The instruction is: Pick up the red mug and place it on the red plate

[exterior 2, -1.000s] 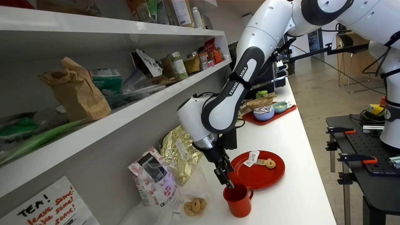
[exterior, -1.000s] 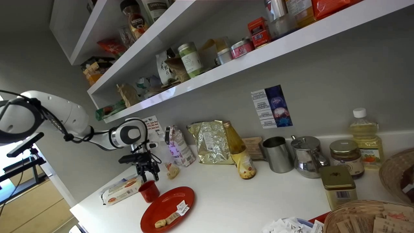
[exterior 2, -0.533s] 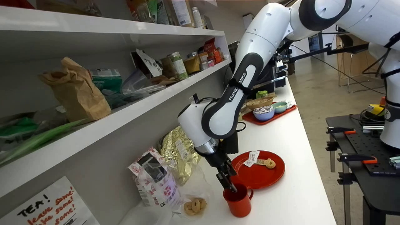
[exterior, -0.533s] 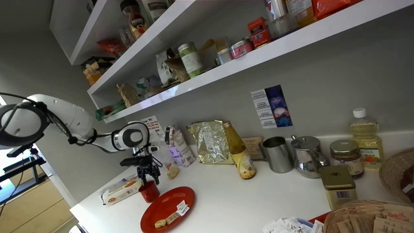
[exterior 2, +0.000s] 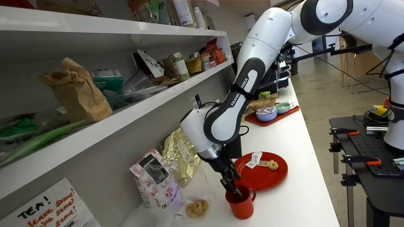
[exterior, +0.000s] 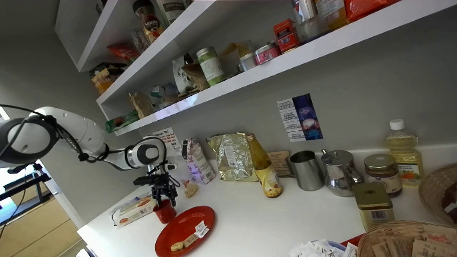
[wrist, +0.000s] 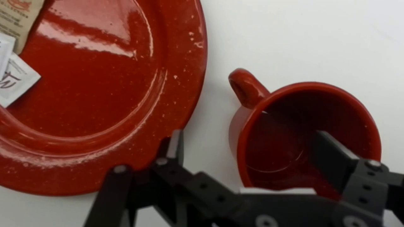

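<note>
The red mug (exterior: pixel 165 215) stands upright on the white counter beside the red plate (exterior: pixel 170 232); both exterior views show the mug (exterior 2: pixel 241 208) and plate (exterior 2: pixel 262 180). A pale ring-shaped piece and paper packets lie on the plate. My gripper (exterior: pixel 165 202) points down over the mug; it also shows in an exterior view (exterior 2: pixel 233 186). In the wrist view the gripper (wrist: pixel 253 146) is open. One finger is in the opening of the mug (wrist: pixel 277 142), the other outside its wall, by the rim of the plate (wrist: pixel 176 85). The mug's handle faces the plate.
A white-and-red flat packet (exterior: pixel 135 211) lies by the mug. A bag with ring-shaped pieces (exterior 2: pixel 197 208), a pink-white bag (exterior 2: pixel 157 183) and a gold foil bag (exterior 2: pixel 181 154) stand along the wall. A shelf (exterior 2: pixel 126 126) overhangs the counter.
My gripper has moved down, and one fingertip has gone from the mug's rim into its opening. The mug and plate have not moved.
</note>
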Robot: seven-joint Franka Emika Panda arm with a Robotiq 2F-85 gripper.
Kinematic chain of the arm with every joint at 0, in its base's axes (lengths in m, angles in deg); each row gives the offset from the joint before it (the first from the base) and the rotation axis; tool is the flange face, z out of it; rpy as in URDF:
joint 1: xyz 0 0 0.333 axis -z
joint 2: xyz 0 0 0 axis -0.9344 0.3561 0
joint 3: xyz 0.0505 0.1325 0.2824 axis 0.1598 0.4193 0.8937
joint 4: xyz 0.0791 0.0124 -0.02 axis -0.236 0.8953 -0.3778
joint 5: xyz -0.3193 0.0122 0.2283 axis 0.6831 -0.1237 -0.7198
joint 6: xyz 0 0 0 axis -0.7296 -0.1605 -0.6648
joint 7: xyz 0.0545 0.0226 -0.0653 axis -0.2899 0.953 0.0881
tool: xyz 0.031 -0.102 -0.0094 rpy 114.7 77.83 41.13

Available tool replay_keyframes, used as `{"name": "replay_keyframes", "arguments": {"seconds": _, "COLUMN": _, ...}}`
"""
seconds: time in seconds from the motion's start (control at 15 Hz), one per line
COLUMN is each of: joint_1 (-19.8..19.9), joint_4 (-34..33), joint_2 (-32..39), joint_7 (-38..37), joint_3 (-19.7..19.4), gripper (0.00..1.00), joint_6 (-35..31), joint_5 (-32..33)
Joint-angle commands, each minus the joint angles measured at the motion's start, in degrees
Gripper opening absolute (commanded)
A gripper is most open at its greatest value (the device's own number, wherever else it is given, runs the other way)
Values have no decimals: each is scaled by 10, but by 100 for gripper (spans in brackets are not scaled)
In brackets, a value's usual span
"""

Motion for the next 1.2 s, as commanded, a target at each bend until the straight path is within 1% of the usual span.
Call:
{"name": "replay_keyframes", "arguments": {"seconds": 0.0, "joint_1": -3, "joint_4": -26, "joint_2": 18, "joint_7": 23, "joint_3": -1, "gripper": 73, "joint_6": 17, "joint_5": -12}}
{"name": "replay_keyframes", "arguments": {"seconds": 0.07, "joint_1": -3, "joint_4": -27, "joint_2": 20, "joint_7": 26, "joint_3": -1, "gripper": 67, "joint_6": 18, "joint_5": -12}}
{"name": "replay_keyframes", "arguments": {"seconds": 0.47, "joint_1": 2, "joint_4": -27, "joint_2": 19, "joint_7": 31, "joint_3": 1, "gripper": 20, "joint_6": 21, "joint_5": -20}}
{"name": "replay_keyframes", "arguments": {"seconds": 0.67, "joint_1": 5, "joint_4": -29, "joint_2": 19, "joint_7": 31, "joint_3": 1, "gripper": 1, "joint_6": 23, "joint_5": -26}}
{"name": "replay_keyframes", "arguments": {"seconds": 0.8, "joint_1": 8, "joint_4": -31, "joint_2": 19, "joint_7": 31, "joint_3": 2, "gripper": 0, "joint_6": 25, "joint_5": -34}}
{"name": "replay_keyframes", "arguments": {"seconds": 0.93, "joint_1": 11, "joint_4": -35, "joint_2": 15, "joint_7": 32, "joint_3": 2, "gripper": 2, "joint_6": 28, "joint_5": -42}}
{"name": "replay_keyframes", "arguments": {"seconds": 1.13, "joint_1": 11, "joint_4": -45, "joint_2": -9, "joint_7": 32, "joint_3": 1, "gripper": 2, "joint_6": 27, "joint_5": -43}}
